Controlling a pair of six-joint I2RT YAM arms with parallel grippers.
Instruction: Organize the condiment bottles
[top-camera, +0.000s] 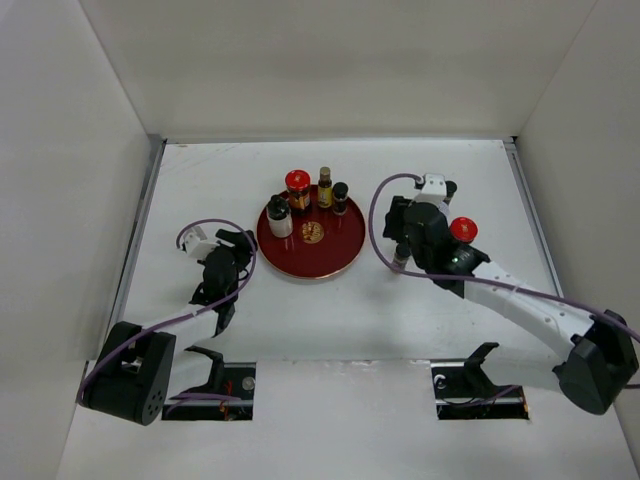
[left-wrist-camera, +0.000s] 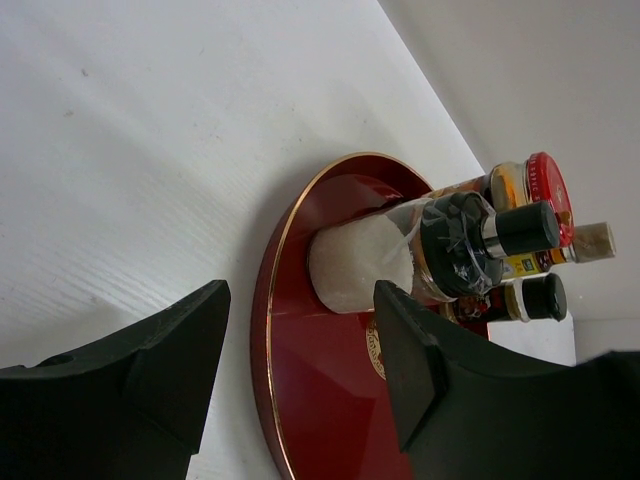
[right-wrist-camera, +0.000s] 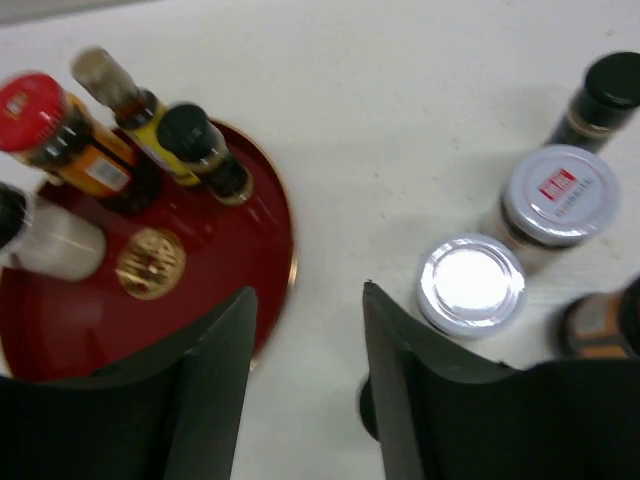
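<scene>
Four condiment bottles were seen standing upright on the red tray (top-camera: 335, 252), all in its far half. A red-lidded jar (top-camera: 297, 188), a tall gold-capped bottle (top-camera: 325, 187) and a small black-capped bottle (top-camera: 341, 197) were lined up along the back rim. A white-bodied bottle (top-camera: 279, 217) with a black cap stood at the left edge, just in front of the red-lidded jar. A gold emblem (top-camera: 313, 232) was visible at the tray's centre.

More bottles were left off the tray, on the table (top-camera: 200, 180) to its right, grouped close together. A dark black-topped bottle (right-wrist-camera: 605, 100) stood farthest back, with a white-lidded jar (right-wrist-camera: 558, 190) bearing a red mark in front of it and a silver-lidded jar (right-wrist-camera: 470, 283) nearer still. A red-topped bottle (top-camera: 462, 229) was noted just beside the right arm in the top view. An amber shape at the right edge of the right wrist view was too blurred to identify.

The left gripper (left-wrist-camera: 300, 310) was held just left of the tray rim, jaws spread wide, nothing between them, pointed at the white-bodied bottle without touching it. The right gripper (right-wrist-camera: 307, 295) was positioned between the tray's right rim and the off-tray group, jaws parted and empty.
</scene>
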